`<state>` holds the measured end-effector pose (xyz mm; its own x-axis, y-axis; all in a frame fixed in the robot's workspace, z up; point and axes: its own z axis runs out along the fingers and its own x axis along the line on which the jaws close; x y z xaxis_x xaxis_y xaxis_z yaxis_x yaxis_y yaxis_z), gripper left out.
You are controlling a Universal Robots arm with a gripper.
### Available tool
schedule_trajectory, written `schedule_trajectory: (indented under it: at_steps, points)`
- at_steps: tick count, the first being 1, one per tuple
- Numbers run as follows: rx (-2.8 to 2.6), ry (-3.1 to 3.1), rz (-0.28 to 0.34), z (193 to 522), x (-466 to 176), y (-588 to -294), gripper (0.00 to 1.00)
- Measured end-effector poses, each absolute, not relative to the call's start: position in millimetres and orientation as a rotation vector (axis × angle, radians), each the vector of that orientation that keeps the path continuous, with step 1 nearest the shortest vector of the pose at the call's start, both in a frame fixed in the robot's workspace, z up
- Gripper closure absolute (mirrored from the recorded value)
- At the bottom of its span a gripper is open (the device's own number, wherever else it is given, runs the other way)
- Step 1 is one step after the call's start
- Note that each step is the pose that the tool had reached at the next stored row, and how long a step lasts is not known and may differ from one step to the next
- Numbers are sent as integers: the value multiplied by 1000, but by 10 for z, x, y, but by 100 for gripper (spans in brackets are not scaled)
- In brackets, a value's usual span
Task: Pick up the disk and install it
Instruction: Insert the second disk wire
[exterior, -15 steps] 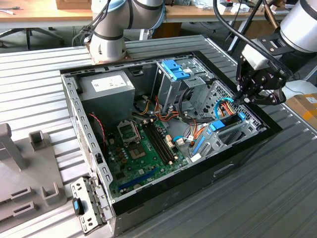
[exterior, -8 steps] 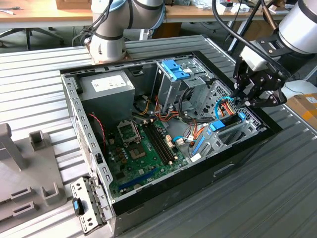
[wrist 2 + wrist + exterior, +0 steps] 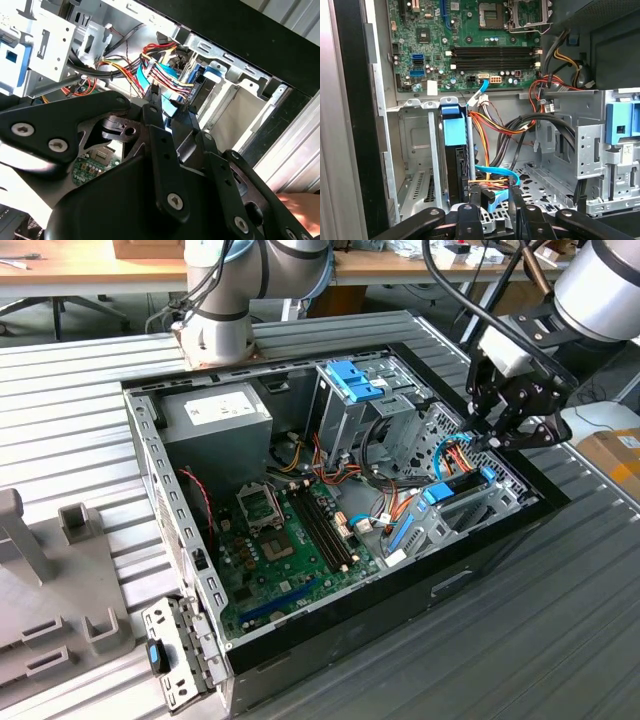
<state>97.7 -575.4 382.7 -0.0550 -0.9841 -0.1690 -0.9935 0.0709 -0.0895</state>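
Tool [image 3: 497, 435] position is the key fact here: it is seen low over the front corner of the open computer case [image 3: 180, 540], at the exterior view's right, directly above the rear end of the disk [image 3: 462, 486]. In both wrist views the fingers [image 3: 470, 212] are seen drawn close together, with a light-blue cable connector [image 3: 492, 197] between their tips; whether it is actually pinched cannot be told.

The disk is found seated on edge in its drive bay [image 3: 455, 520], black body framed by blue rails, with one blue end tab [image 3: 454, 125] facing the motherboard [image 3: 290, 540]. Its long axis is laid from that tab toward the tool, so the near end sits just under the fingertips, among orange, red and yellow wires [image 3: 495, 125]. By that placement, the disk is judged to be already in its slot.

Farther in, a tall grey cage [image 3: 345, 415] with a blue latch [image 3: 353, 380] is seen, then the power supply [image 3: 215, 415]. The case is rested on a ribbed grey table [image 3: 560, 620], with grey fixtures [image 3: 60, 570] at the exterior view's left. Beyond, wooden desks are visible.
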Motion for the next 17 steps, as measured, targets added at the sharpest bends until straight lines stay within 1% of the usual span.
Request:
schedule_trajectory:
  at_steps: [6, 8, 9, 13, 14, 15, 17]
  points:
    - [-2023, 2154, 75, 3827, 978, -5753, 65]
    - [-2023, 2154, 75, 3827, 978, -5753, 79]
    - [-2023, 2154, 75, 3827, 978, -5753, 83]
    - [-2012, 2142, 82, 3827, 947, -5765, 84]
    - [-1986, 2102, 75, 3824, 904, -5805, 84]
    - [-1982, 2096, 78, 3817, 847, -5987, 84]
    - [-1980, 2095, 80, 3814, 832, -6024, 84]
